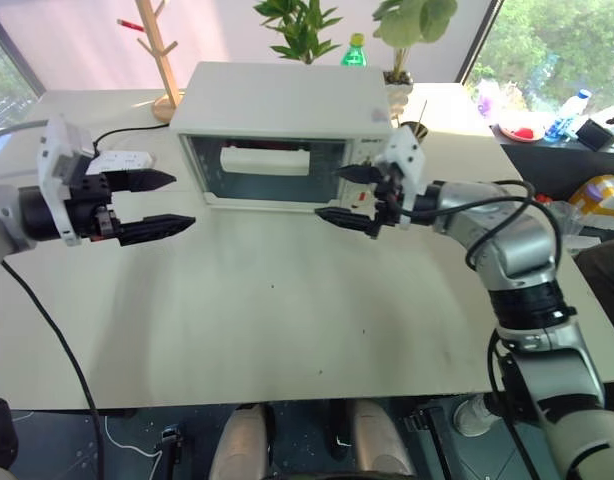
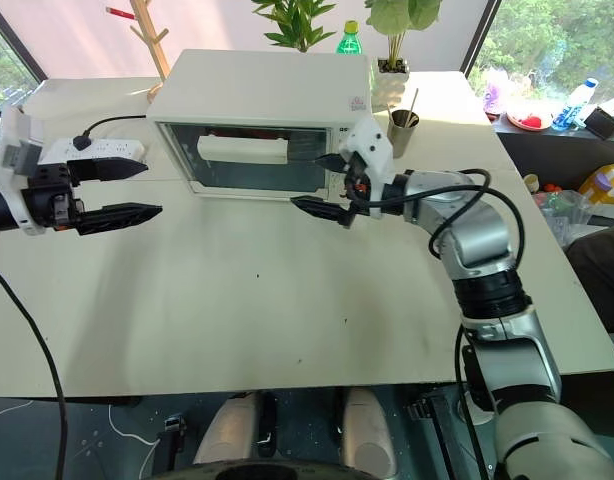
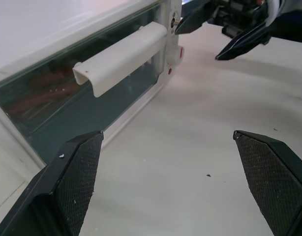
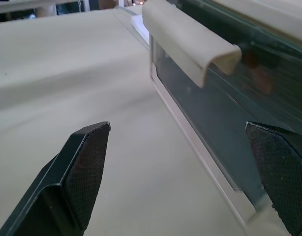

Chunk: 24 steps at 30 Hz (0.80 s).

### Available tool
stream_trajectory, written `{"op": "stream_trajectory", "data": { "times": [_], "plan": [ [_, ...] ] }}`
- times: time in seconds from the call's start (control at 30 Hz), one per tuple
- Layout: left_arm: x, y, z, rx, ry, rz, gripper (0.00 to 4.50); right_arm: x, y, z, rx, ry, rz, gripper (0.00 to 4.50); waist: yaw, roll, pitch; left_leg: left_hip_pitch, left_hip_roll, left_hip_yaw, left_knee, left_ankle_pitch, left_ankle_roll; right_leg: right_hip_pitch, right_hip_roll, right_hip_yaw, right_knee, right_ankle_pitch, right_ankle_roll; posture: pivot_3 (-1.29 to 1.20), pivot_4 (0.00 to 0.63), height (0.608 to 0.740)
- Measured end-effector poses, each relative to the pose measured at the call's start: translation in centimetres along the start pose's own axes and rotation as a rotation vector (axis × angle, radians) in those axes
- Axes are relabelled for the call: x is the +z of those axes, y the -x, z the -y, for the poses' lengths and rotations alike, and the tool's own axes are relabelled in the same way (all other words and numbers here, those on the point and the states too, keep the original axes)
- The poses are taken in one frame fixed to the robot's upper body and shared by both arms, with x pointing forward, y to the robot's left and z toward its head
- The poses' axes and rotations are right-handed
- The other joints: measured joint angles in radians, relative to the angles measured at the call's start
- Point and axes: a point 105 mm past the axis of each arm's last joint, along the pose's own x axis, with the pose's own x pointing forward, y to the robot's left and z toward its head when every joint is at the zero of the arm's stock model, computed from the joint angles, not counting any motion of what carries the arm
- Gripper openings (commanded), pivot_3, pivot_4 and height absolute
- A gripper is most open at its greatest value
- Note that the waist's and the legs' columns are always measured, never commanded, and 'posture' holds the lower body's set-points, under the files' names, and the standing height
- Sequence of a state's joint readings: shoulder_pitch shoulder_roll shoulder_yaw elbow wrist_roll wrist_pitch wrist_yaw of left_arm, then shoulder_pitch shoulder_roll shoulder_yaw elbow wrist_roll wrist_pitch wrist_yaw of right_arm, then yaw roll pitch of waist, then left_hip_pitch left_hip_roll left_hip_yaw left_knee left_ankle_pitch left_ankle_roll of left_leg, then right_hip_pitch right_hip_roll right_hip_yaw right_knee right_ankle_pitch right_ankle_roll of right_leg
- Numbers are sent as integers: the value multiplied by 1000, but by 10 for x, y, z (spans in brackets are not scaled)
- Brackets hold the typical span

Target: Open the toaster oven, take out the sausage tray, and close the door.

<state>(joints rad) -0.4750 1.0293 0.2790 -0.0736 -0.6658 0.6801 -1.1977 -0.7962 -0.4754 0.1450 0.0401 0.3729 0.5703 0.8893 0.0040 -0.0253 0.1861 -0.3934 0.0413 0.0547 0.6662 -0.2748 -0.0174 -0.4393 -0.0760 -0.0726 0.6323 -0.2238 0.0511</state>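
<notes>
I'm seeing the toaster oven (image 1: 287,115) sitting at the back of the bench (image 1: 287,310), its door (image 1: 267,172) shut w/ handle (image 1: 265,160) across the glass. Right pincer (image 1: 349,195) is hovering released just in front of the oven's right end. Left pincer (image 1: 159,205) is hanging released, off to the oven's left. Sausage tray: visible thru the glass.
</notes>
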Motion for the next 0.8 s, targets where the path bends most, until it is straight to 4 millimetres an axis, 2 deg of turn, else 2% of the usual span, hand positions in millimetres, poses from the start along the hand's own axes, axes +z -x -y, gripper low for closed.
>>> {"op": "stream_trajectory", "data": {
  "times": [0.3,0.47,0.8],
  "plan": [
    [0,3,-4,25,6,6,4500,0,-26,1,26,-13,17,4478,-2,0,0,0,0,0,0,0,0,0,0,0,0,0,0,0,150,717],
    [-2,4,-5,39,11,1,4500,4,-35,-8,72,-1,38,4478,-6,0,0,0,0,-1,0,0,0,0,0,0,1,0,0,0,150,717],
    [1,4,-16,87,5,21,4500,0,-31,-33,137,-23,44,4478,-16,0,0,0,0,-1,0,0,0,0,0,0,2,0,0,0,150,717]
  ]
}}
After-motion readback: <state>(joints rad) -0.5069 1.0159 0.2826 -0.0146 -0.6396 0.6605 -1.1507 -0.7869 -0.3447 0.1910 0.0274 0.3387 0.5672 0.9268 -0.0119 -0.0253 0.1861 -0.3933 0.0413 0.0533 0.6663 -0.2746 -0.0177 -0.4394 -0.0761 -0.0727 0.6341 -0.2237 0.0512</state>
